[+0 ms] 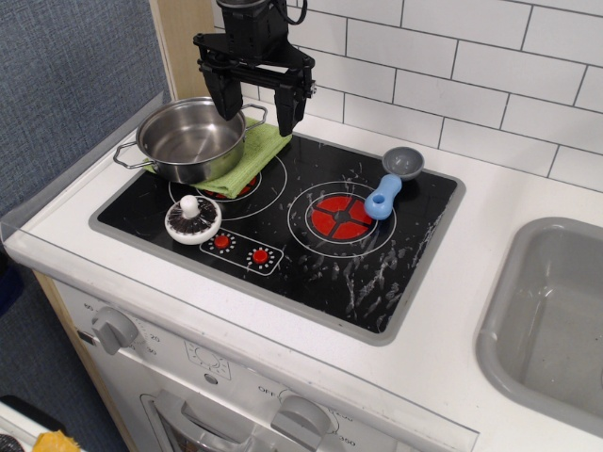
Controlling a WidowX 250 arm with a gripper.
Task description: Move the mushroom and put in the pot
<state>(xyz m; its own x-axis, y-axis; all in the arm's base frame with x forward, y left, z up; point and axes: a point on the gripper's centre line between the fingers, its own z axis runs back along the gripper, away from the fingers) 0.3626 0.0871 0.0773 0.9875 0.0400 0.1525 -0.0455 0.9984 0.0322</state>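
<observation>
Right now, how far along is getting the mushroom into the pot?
Nothing looks done: the small white toy mushroom lies upside down on the black stovetop. The shiny steel pot is empty. The black end effector hangs open, holding nothing. Grasping, carrying and dropping remain.

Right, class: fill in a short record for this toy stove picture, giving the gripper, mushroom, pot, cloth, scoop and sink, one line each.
gripper: open, holding nothing, above the pot's right rim
mushroom: gills up, on the stove's front left, outside the pot
pot: nothing inside, resting on the cloth
cloth: green, over the left burner
scoop: blue handle, grey bowl, by the right burner
sink: grey, far right
</observation>
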